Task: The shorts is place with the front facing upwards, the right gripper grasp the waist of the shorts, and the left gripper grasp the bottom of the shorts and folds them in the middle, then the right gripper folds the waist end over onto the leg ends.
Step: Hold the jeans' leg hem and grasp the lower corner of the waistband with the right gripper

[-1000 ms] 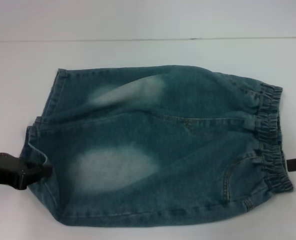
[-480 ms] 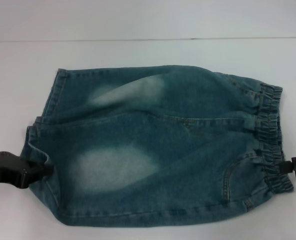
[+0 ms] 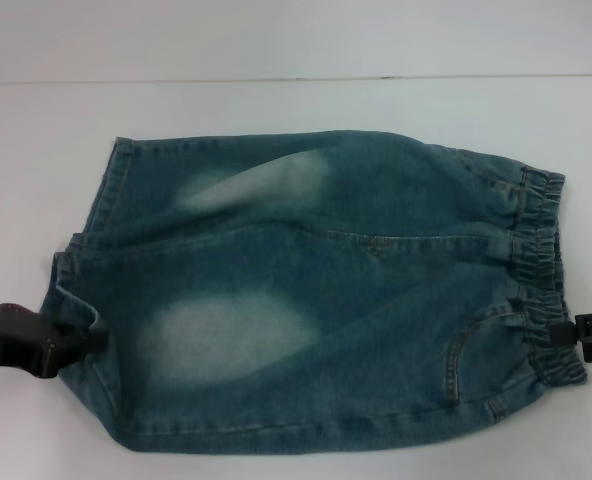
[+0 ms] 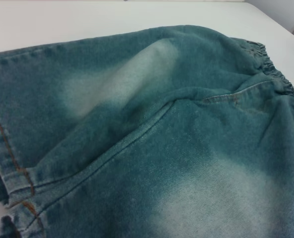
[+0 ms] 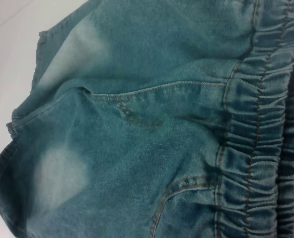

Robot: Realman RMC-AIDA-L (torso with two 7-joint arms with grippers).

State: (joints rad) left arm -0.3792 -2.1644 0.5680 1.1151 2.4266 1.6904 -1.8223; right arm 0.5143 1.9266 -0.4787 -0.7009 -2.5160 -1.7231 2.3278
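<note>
The blue denim shorts (image 3: 316, 300) lie flat on the white table, front up, with the leg ends on the left and the elastic waist (image 3: 541, 270) on the right. My left gripper (image 3: 84, 340) is at the near leg's hem and is shut on its edge, which is slightly raised there. My right gripper (image 3: 568, 334) comes in from the right edge and touches the near part of the waistband. The left wrist view shows the hem (image 4: 13, 183) up close. The gathered waistband (image 5: 256, 148) runs down the right side of the right wrist view.
The white table (image 3: 296, 105) extends beyond the shorts on the far side and to the left. Its back edge runs across the top of the head view. Nothing else lies on it.
My right gripper has moved left from the picture's edge until it meets the waistband. The left gripper and the shorts have stayed in place.
</note>
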